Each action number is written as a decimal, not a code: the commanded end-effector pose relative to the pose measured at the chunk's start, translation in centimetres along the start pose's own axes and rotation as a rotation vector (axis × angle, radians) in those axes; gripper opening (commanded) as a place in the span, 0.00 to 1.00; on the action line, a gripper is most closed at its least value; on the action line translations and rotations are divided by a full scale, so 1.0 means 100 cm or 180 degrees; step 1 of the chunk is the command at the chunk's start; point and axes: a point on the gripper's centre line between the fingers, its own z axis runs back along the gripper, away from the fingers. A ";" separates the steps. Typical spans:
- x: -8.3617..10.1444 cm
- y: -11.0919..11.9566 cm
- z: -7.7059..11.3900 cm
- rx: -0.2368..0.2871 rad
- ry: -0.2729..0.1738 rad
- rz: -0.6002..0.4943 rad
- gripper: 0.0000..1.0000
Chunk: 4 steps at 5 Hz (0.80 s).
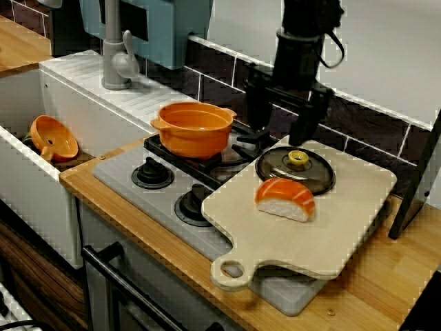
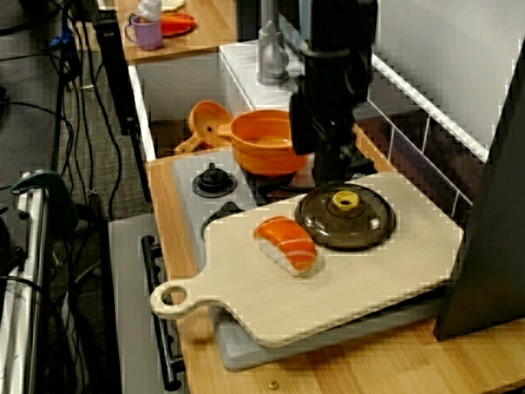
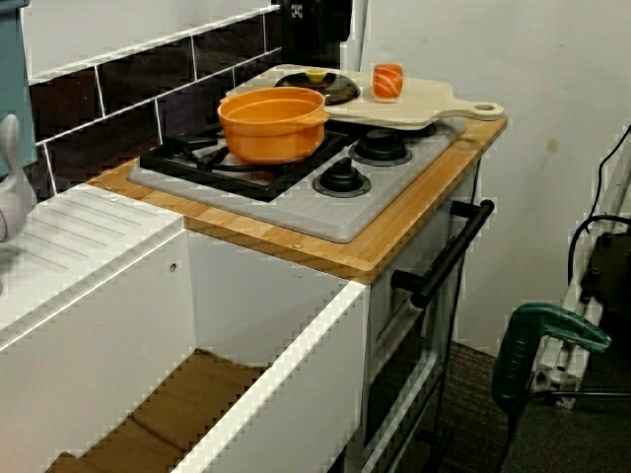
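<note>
My black gripper [image 1: 279, 134] hangs open over the back of the hob, just behind a dark glass lid [image 1: 295, 171] with a yellow knob. Nothing is between its fingers. The lid lies flat on a pale wooden cutting board [image 1: 344, 221], and a salmon sushi piece [image 1: 284, 198] rests in front of it. An orange pot [image 1: 193, 127] stands on the burner to the gripper's left. In the view along the counter, the gripper [image 2: 328, 160] sits between the pot [image 2: 262, 144] and the lid [image 2: 344, 217]. From the sink end I see the pot [image 3: 271, 123], lid [image 3: 315, 84] and sushi [image 3: 387, 81].
The board overhangs a grey stove [image 1: 131, 183] with black knobs. A white sink [image 1: 27, 165] at the left holds an orange strainer [image 1: 54, 138], with a grey faucet [image 1: 117, 55] behind. Dark tiles back the counter. A black stand [image 1: 417, 186] leans at the right.
</note>
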 end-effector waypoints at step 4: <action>-0.042 0.001 0.041 0.0245 -0.0218 -0.1280 1.00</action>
